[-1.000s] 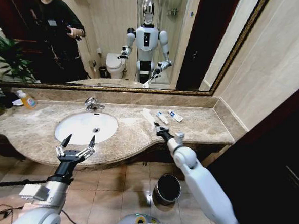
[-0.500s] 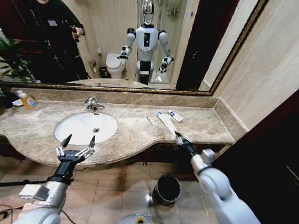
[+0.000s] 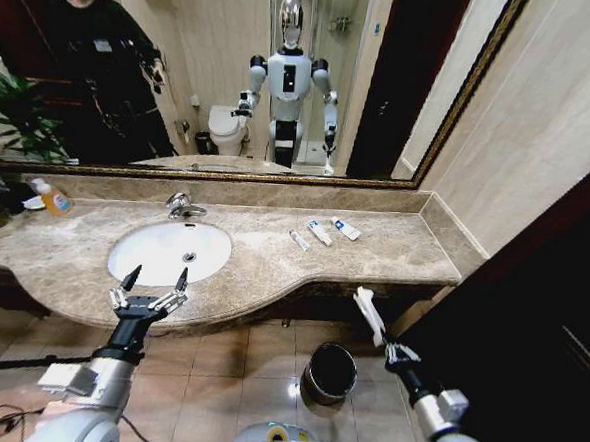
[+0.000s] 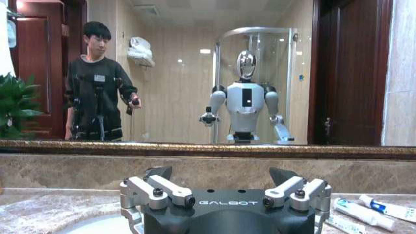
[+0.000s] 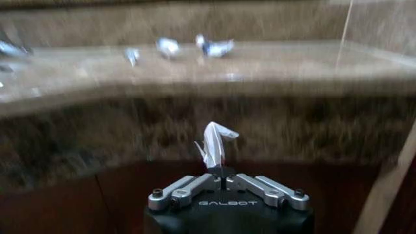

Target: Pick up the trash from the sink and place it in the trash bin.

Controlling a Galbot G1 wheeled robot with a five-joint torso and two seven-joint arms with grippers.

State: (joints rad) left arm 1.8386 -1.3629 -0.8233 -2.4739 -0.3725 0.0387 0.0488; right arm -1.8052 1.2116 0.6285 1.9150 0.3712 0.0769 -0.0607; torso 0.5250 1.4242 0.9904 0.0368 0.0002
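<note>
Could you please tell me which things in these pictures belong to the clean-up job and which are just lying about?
Part of the job:
- white wrapper pinched in the right gripper
- sink
- trash bin on the floor

Just lying about:
- three small tubes on the countertop
- orange soap bottle
- potted plant
- left gripper, open and idle before the sink

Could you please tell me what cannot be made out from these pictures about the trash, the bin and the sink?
- Printing on the three small tubes on the countertop: too small in the head view, blurred in the right wrist view.
- What the white wrapper in the right gripper is: motion blur.
- Contents of the trash bin: its inside is dark.
- The sink in the left wrist view: hidden by the left gripper.
</note>
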